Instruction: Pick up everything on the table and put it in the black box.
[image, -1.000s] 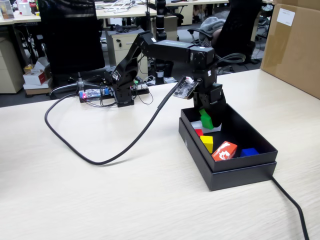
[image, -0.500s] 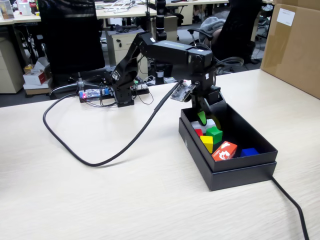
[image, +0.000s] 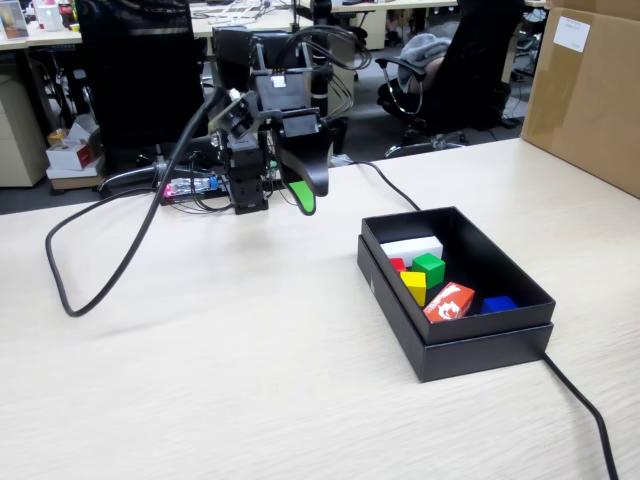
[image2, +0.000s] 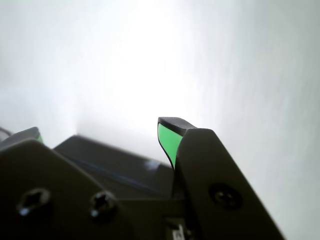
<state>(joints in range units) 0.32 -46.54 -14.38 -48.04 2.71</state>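
Observation:
The black box (image: 480, 340) stands on the table (image: 200, 390) at the right of the fixed view. Inside it lie the green cube (image: 430, 268), the yellow cube (image: 414, 287) and the red cube (image: 398, 265), the red one partly hidden behind the other two. My gripper (image: 290, 190) is folded back over the arm's base, well left of the box and above the table. It is open, and in the wrist view the gripper (image2: 100, 130) shows its green-padded fingertips (image2: 167, 140) far apart with nothing between them.
The box also holds a white block (image: 412, 248), an orange-red printed block (image: 449, 301) and a blue piece (image: 497, 303). A thick black cable (image: 100, 270) loops across the left of the table; another cable (image: 585, 420) runs off the front right. A brown carton (image: 590, 90) stands at the far right.
The arm has swung back from above the box to its base on the left. The green cube, dropped half a second ago, stays in the box. The cable loop shifted left.

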